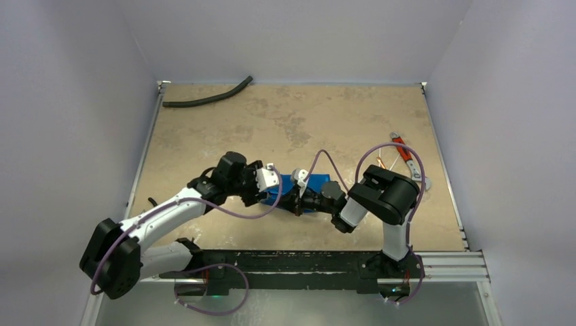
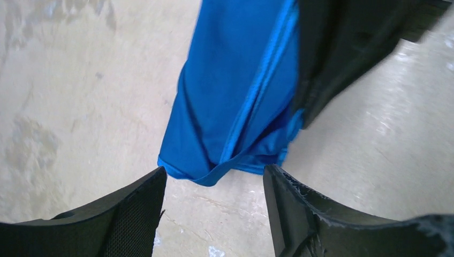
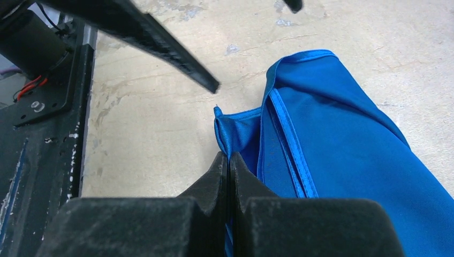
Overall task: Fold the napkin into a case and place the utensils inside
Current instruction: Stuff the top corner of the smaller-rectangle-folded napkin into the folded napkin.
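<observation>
Thin royal-blue cloth napkin (image 1: 284, 191), folded oblong: hem pinched in the closed right gripper (image 3: 229, 160), reaching from 3 o'clock (apparently anchoring the fold); left gripper (image 2: 214, 171) at 9 o'clock, jaws parted, empty.

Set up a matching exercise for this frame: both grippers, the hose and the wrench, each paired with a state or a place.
Things:
1. left gripper
2. right gripper
3. black hose
4. red-handled wrench

States or places:
A. far-left corner of the table
B. shut, pinching the edge of the napkin
C. right side of the table
D. open, holding nothing

Pairs: 1-D, 2-B, 3-A, 4-C
</observation>
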You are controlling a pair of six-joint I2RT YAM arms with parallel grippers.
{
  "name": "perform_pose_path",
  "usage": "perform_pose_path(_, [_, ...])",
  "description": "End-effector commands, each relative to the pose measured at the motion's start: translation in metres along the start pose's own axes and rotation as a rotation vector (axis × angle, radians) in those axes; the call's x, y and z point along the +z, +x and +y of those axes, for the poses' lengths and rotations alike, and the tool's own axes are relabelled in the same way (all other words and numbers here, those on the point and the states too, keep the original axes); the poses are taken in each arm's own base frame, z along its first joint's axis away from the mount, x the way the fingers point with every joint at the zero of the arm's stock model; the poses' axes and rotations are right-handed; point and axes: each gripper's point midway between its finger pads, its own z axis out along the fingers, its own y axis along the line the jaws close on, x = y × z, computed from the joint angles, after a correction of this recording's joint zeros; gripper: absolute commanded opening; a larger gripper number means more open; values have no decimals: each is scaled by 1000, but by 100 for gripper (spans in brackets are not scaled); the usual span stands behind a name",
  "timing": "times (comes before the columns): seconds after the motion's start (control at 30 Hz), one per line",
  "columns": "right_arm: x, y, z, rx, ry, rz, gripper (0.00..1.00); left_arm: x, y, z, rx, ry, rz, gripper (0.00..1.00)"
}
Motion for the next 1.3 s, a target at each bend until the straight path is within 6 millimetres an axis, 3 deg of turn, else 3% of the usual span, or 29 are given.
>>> perform_pose_path(0.0, [4,-86,19,-144,-100,-328,0,11,-5,41,-180,-111,24,66])
perform_pose_path(0.1, [6,-82,19,-117,-108,-321,0,23,-1,43,-215,-111,27,67])
perform_pose_path(0.17, [6,-81,19,-94,-115,-319,0,28,0,43,-210,-110,16,61])
perform_pose_path(0.27, [6,-78,17,-45,-122,-315,0,34,1,42,-194,-102,1,39])
perform_pose_path(0.33, [4,-76,15,-5,-126,-317,0,36,4,38,-171,-87,-1,30])
perform_pose_path(0.5, [2,-74,10,47,-129,-318,0,42,15,33,-130,-67,18,33])
perform_pose_path(0.8, [-2,-80,18,82,-178,-336,0,49,20,37,-77,-90,2,55])
perform_pose_path(0.93, [-4,-85,23,100,-197,-336,0,50,15,46,-95,-136,-16,48])
perform_pose_path(1.03, [-5,-86,23,106,-196,-334,0,54,13,41,-100,-107,-33,42])
perform_pose_path(1.27, [-5,-97,20,122,-191,-344,0,58,18,33,-99,-69,-24,42])
